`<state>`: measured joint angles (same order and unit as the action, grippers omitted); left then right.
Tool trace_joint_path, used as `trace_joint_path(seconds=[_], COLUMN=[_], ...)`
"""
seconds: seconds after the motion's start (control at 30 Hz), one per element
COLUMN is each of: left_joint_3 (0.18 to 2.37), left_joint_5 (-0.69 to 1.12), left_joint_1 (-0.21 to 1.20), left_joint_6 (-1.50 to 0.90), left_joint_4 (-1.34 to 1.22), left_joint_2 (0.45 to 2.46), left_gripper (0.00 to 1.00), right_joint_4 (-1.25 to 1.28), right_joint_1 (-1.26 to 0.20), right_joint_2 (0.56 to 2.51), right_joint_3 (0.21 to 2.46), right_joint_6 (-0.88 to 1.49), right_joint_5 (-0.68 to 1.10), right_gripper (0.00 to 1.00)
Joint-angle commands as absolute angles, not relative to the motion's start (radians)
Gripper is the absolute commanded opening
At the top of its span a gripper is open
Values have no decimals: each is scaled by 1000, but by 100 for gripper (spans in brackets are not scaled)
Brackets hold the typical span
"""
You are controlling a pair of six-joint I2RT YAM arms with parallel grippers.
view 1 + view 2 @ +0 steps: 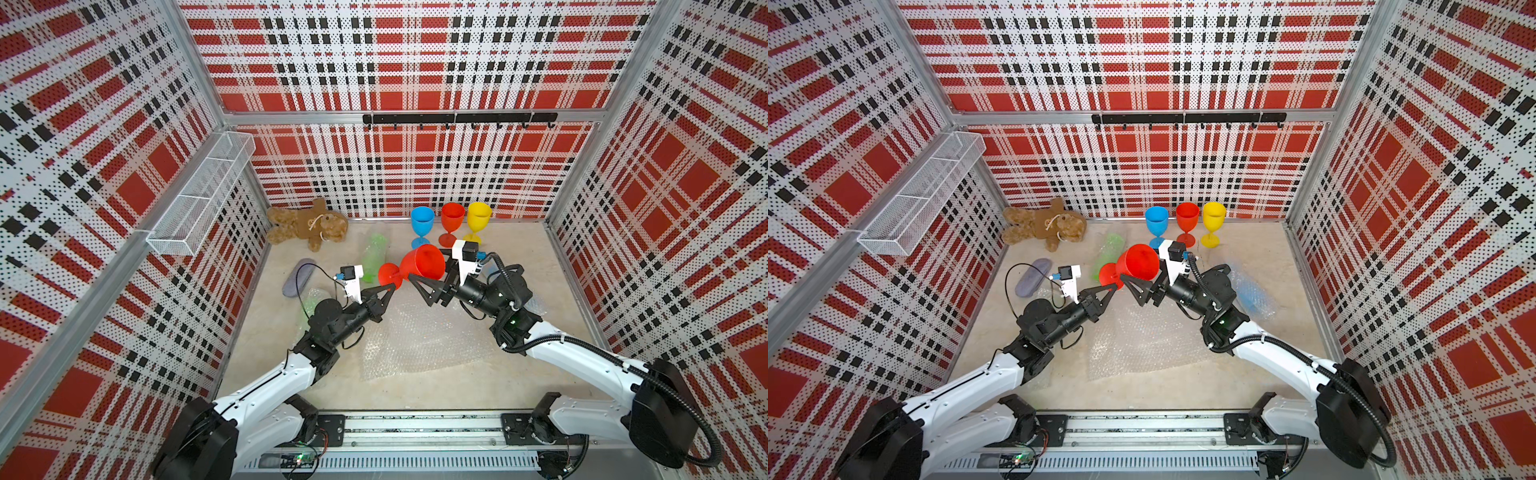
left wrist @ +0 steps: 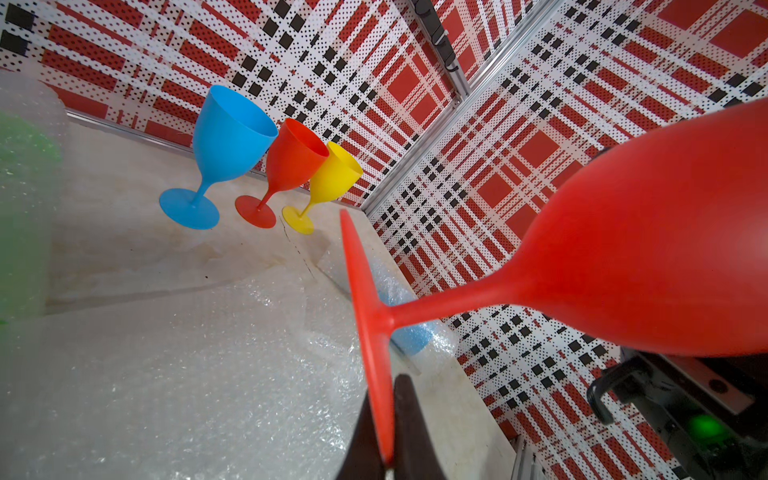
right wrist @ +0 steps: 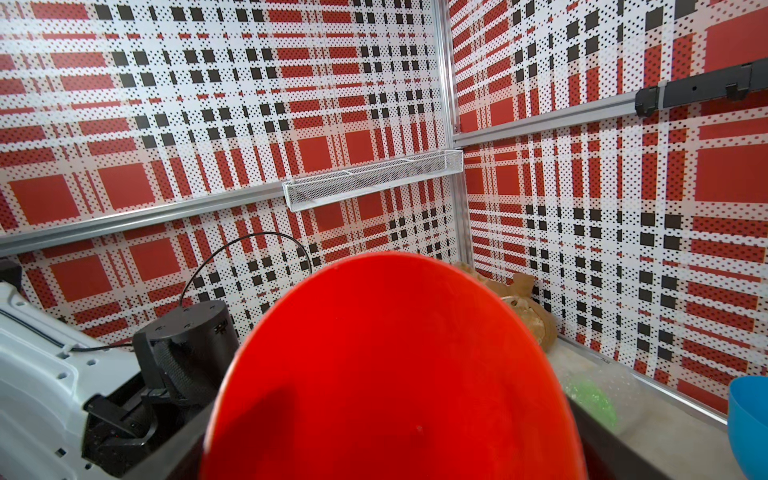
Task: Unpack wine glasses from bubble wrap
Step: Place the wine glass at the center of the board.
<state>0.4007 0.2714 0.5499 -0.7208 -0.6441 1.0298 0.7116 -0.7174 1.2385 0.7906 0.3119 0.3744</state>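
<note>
My left gripper [image 1: 392,287]: clamped on the rim of the held red goblet's foot, one finger on each face of the disc.
My right gripper [image 1: 424,268]: jaws spread wide around that goblet's bowl; I cannot tell whether they press on it.
Held red goblet [image 2: 615,266]: one, bare, lying sideways in the air between my two grippers, above the flat bubble wrap sheet.
Standing goblets: three, upright in a row by the back wall: blue goblet [image 1: 422,222], standing red goblet [image 1: 452,218], yellow goblet [image 1: 478,218].
Wrapped bundles: three on the table [image 1: 540,374]: green bundle [image 1: 374,253] just beyond my left gripper, a fainter second green bundle [image 1: 313,297] beside my left arm, blue bundle [image 1: 1248,291] beside my right arm.
Flat bubble wrap sheet [image 1: 415,345]: one, spread open between my arms.
Other things: one teddy bear [image 1: 309,224] in the far left corner, one grey pouch [image 1: 299,276] near it.
</note>
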Motion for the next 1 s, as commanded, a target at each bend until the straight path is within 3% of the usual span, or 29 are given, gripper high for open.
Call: trace_joint_path(seconds=[0.0,0.3,0.43,0.53,0.8,0.97], left_joint_3=[399,412,421,437,537,682], left_joint_5=[301,314,323,320,294,131], left_joint_1=[543,529,515,486,330,381], left_joint_6=[-716,-723,-730,-720,-588,-399], left_joint_4=[-674,-669,-661,-612,-353,-112], left_joint_2=[1036,1036,1034,1015,939,966], left_gripper=[0,2,41,59,71,75], right_joint_4=[685,663,651,616,464,443], right_joint_1=[-714,-713,-712,-701,-618,-590], right_joint_2=[1252,1255,1233,1213,1234,1361], right_joint_3=[829,835,828,830,888,974], right_joint_6=[300,279,260,239,140,83], right_joint_5=[389,361,306,246,132,120], right_gripper=[88,72,71,72,72,72])
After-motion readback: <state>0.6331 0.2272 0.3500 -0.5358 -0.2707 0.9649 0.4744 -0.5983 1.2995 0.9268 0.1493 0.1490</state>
